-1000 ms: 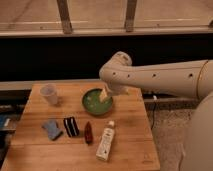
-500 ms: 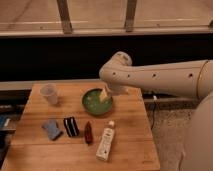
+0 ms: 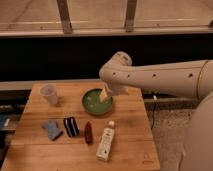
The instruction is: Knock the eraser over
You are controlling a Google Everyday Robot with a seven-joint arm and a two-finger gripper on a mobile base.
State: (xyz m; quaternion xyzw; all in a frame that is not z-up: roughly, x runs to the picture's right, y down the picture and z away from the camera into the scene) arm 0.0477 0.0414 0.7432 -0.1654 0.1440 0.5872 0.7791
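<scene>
Gripper [image 3: 104,95]: hangs at the end of the cream arm [image 3: 160,77], low over the right inside of the green bowl [image 3: 88,101]; spread open. Reaches in from the right, above the back half of the wooden table [image 3: 131,146].

Eraser [image 3: 71,126]: black with white stripes, sits on the front-left part of the table, well apart from the gripper. Stands just beside the blue-grey pad [image 3: 51,129] on its left, near the slim red-brown object [image 3: 88,133] on its right.

Elsewhere on the table: white bottle [image 3: 105,143] lying right of the red-brown object; clear cup [image 3: 49,93] upright at the back-left corner.
</scene>
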